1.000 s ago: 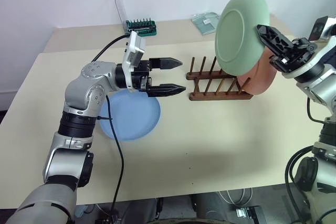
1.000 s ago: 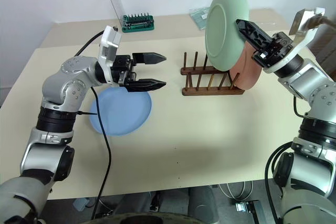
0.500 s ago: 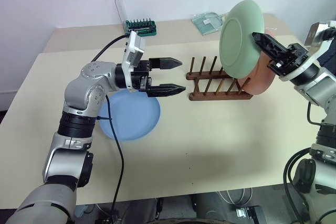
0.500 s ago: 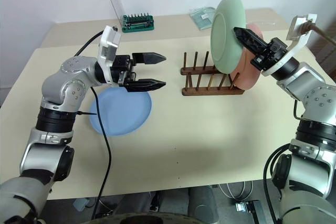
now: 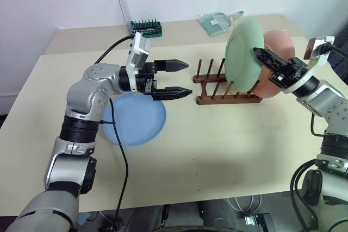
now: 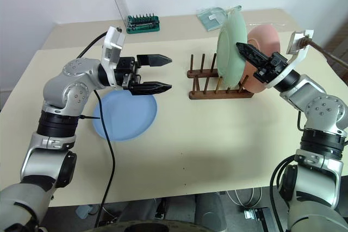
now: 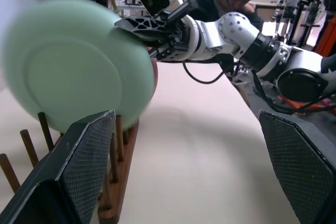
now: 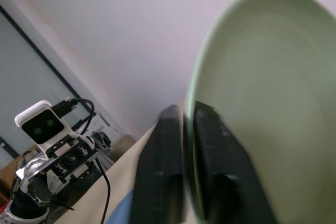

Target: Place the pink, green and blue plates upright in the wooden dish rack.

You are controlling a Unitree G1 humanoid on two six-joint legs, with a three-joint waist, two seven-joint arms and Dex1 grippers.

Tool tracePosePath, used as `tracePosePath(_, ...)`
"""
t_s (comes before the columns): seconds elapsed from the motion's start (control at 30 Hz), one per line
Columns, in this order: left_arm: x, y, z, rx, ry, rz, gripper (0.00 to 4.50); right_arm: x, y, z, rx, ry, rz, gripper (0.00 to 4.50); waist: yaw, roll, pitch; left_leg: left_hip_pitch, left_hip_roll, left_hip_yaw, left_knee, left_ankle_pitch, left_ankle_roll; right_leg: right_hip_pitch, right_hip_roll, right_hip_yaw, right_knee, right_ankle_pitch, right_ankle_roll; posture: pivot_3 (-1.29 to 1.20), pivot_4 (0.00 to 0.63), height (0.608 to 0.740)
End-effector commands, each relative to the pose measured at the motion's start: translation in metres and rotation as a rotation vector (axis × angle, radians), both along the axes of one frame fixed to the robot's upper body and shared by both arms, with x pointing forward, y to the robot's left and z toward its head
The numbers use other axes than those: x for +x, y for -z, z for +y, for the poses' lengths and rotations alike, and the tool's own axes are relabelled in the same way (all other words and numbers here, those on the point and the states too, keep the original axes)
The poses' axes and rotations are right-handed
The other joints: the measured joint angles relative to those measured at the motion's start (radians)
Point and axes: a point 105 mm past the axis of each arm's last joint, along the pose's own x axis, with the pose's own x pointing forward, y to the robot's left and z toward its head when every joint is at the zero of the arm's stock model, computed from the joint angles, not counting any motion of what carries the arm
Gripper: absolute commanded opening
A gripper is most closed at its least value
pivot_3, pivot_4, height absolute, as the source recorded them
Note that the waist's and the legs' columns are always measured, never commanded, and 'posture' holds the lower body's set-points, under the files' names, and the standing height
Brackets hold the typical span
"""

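The green plate (image 5: 244, 52) is being lowered on edge into the wooden dish rack (image 5: 225, 86), among the pegs toward the rack's right end. Its flat faces are pointing along the rack's length, one toward the left arm and one toward the right arm, so its disc is running across the two rails. It is tilting a little, its top edge leaning toward the right.

The right gripper (image 5: 260, 55) is reaching in from the right, its two black fingers straddling the plate's right-hand rim. In the right wrist view one finger (image 8: 163, 166) is sitting on each side of the rim; the jaws are only narrowly apart, and they are pinching the rim.

The pink plate (image 5: 276, 61) is standing upright just behind the green one, at the very right end of the rack, facing the same way; its left part is hidden by the green plate and the gripper.

The blue plate (image 5: 136, 119) is lying flat on the table, well to the left of the rack.

The left gripper (image 5: 182, 79) is hovering above the blue plate's far edge, pointing level toward the rack's left end. Its jaws are spread wide and are holding nothing.

A green tool holder (image 5: 144, 26) with a raised clear lid is sitting near the back edge.
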Motion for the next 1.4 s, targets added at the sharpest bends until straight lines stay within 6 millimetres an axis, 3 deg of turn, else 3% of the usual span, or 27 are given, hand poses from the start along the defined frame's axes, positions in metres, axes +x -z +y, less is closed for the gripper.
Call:
tracePosePath(0.03, -0.003, -0.011, 0.003, -0.016, -0.003, -0.044, 4.50, -0.001, -0.019, -0.002, -0.001, 0.017, -0.084, 2.42, 0.000, 0.000, 0.000, 0.000, 0.000, 0.000, 0.000, 0.000, 0.000, 0.000, 0.000, 0.000, 0.000, 0.000, 0.000, 0.00, 0.150, 0.740)
tracePosePath(0.17, -0.003, -0.010, 0.003, -0.016, -0.001, -0.043, 4.50, -0.002, -0.026, -0.001, -0.039, 0.031, -0.127, 4.45, 0.000, 0.000, 0.000, 0.000, 0.000, 0.000, 0.000, 0.000, 0.000, 0.000, 0.000, 0.000, 0.000, 0.000, 0.000, 0.00, 0.150, 0.740)
tracePosePath(0.4, -0.004, -0.010, 0.003, -0.016, 0.004, -0.041, 4.50, -0.014, -0.050, -0.001, -0.090, 0.051, -0.278, 4.48, -0.001, 0.000, 0.000, 0.000, 0.000, 0.000, 0.000, 0.000, 0.000, 0.000, 0.000, 0.000, 0.000, 0.000, 0.000, 0.00, 0.150, 0.740)
tracePosePath(0.63, -0.004, -0.010, 0.001, -0.016, 0.010, -0.040, 4.50, -0.020, -0.052, 0.001, -0.152, 0.056, -0.320, 4.48, 0.000, 0.000, 0.000, 0.000, 0.000, 0.000, 0.000, 0.000, 0.000, 0.000, 0.000, 0.000, 0.000, 0.000, 0.000, 0.00, 0.150, 0.740)
tracePosePath(0.73, -0.003, -0.010, 0.001, -0.016, 0.009, -0.037, 4.50, -0.023, -0.065, -0.005, -0.109, 0.085, -0.367, 4.48, 0.000, 0.000, 0.000, 0.000, 0.000, 0.000, 0.000, 0.000, 0.000, 0.000, 0.000, 0.000, 0.000, 0.000, 0.000, 0.00, 0.150, 0.740)
tracePosePath(0.83, 0.001, -0.005, 0.009, 0.014, -0.026, -0.029, 4.50, -0.040, -0.083, 0.000, -0.101, 0.067, -0.496, 4.48, 0.001, 0.000, 0.000, 0.000, 0.000, 0.000, 0.000, 0.000, 0.000, 0.000, 0.000, 0.000, 0.000, 0.000, 0.000, 0.00, 0.150, 0.740)
tracePosePath(0.9, 0.009, -0.003, 0.020, 0.048, -0.087, -0.026, 4.50, -0.059, -0.089, 0.017, -0.092, -0.028, -0.561, 4.48, -0.004, 0.000, 0.000, 0.000, 0.000, 0.000, -0.001, 0.000, 0.000, -0.001, 0.000, 0.000, 0.000, 0.000, 0.000, 0.00, 0.150, 0.740)
tracePosePath(0.97, 0.019, -0.010, 0.030, 0.067, -0.151, 0.004, 4.50, -0.075, -0.077, 0.038, -0.164, -0.142, -0.561, 4.48, -0.004, -0.001, 0.000, 0.000, 0.001, 0.000, -0.001, 0.000, 0.000, -0.001, 0.001, 0.000, 0.000, 0.000, 0.000, 0.00, 0.150, 0.740)
tracePosePath(1.07, 0.030, -0.011, 0.049, 0.167, -0.247, 0.013, 4.50, -0.091, -0.042, 0.061, -0.290, -0.300, -0.483, 4.48, -0.001, -0.002, 0.000, 0.000, 0.002, -0.001, 0.000, 0.000, 0.000, -0.001, 0.001, -0.001, 0.000, 0.000, 0.000, 0.00, 0.150, 0.740)
tracePosePath(1.13, 0.039, -0.001, 0.074, 0.299, -0.352, 0.001, 4.50, -0.095, -0.022, 0.069, -0.348, -0.366, -0.411, 4.48, -0.003, -0.001, 0.000, 0.000, 0.001, 0.000, 0.000, 0.000, 0.000, 0.000, 0.001, -0.001, 0.000, 0.000, 0.000, 0.00, 0.150, 0.740)
tracePosePath(1.27, 0.049, 0.025, 0.148, 0.552, -0.569, 0.090, 4.50, -0.093, -0.014, 0.072, -0.377, -0.373, -0.419, 4.48, -0.018, -0.001, 0.000, 0.000, 0.002, 0.001, -0.001, 0.000, 0.000, -0.001, 0.001, 0.000, 0.001, 0.000, 0.000, 0.00, 0.150, 0.740)
tracePosePath(1.4, 0.043, 0.031, 0.187, 0.565, -0.696, 0.275, 4.50, -0.091, 0.000, 0.078, -0.442, -0.402, -0.412, 4.48, -0.018, -0.003, 0.002, 0.000, 0.002, 0.001, -0.001, 0.000, 0.000, -0.001, 0.002, 0.000, 0.000, 0.000, 0.000, 0.00, 0.150, 0.740)
